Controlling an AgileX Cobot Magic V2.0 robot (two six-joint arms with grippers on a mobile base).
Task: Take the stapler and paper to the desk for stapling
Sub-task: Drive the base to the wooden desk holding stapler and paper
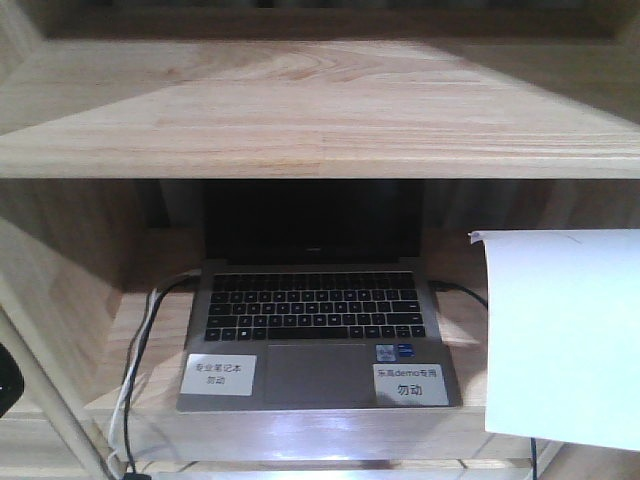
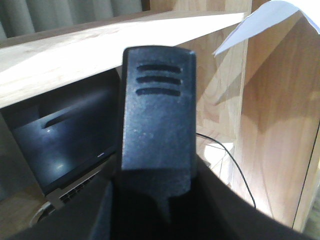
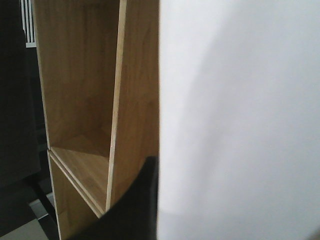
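**Already lifted: both items in the jaws, the surface not yet reached**

Evidently the left gripper (image 2: 156, 197) is clenched on the stapler (image 2: 157, 115). In the left wrist view the black body rises out of the dark jaws at 6 o'clock and stands straight up toward 12 o'clock, its three moulded grooves facing the camera. Its orange-red patch and metal underside do not show from here. The jaws themselves are shadowed and blurred, so I judge the grip from how the stapler sits upright with nothing else under it.

The right gripper (image 3: 150, 200) is closed on the paper (image 3: 240, 120). One dark finger passes behind the sheet's edge at about 7 o'clock in the right wrist view, and the other finger is hidden behind the sheet. The white face fills everything from 12 round to 6 o'clock.

In the front view the sheet hangs in the air at 4 o'clock. It lies to the 3 o'clock side of the open laptop (image 1: 315, 310), which sits in the shelf (image 1: 300, 130), and it covers part of the shelf edge.

By my reading, the grabbing is done. No view shows the surface, so what remains is carrying both items to it, setting the sheet flat and bringing the stapler to its edge.
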